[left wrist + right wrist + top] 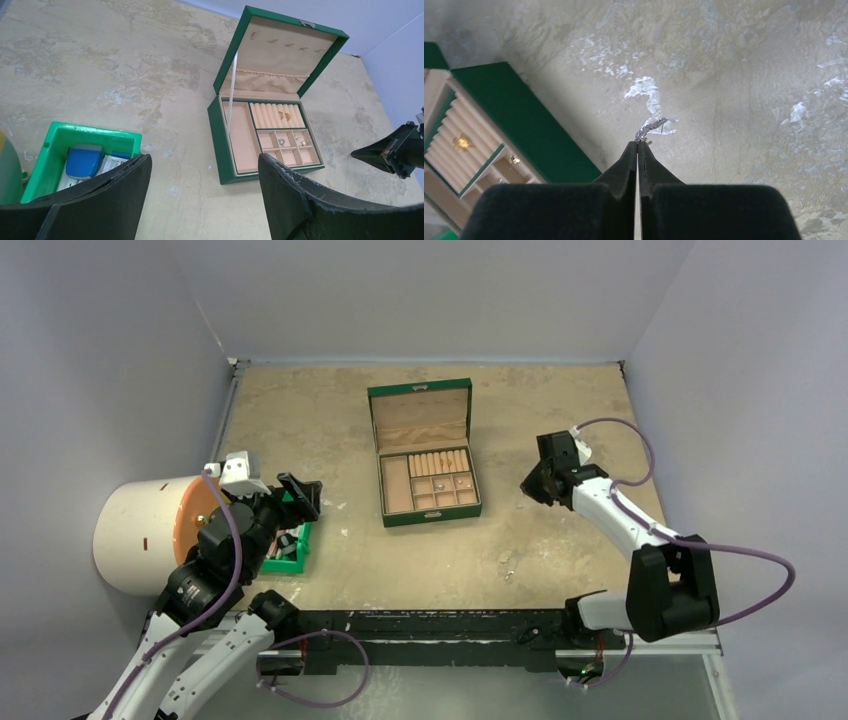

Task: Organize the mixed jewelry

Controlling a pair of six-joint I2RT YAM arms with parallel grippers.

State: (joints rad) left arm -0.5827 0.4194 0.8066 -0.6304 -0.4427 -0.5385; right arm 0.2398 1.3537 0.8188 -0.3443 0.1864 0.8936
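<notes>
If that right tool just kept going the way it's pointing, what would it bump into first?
Most likely the bare table. The right tool, pinching a short silver chain, aims down past the green box, which sits off to one side. Depth is hard to judge.

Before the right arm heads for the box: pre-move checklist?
1. Right gripper shut on chain: ok, pinched by one end.
2. Chain clear of table: cannot tell.
3. Box lid open: ok.
4. Free compartment: ok, the long left one is bare.
5. Left gripper out of the path: ok, open, above the bin, apart from the box.
</notes>
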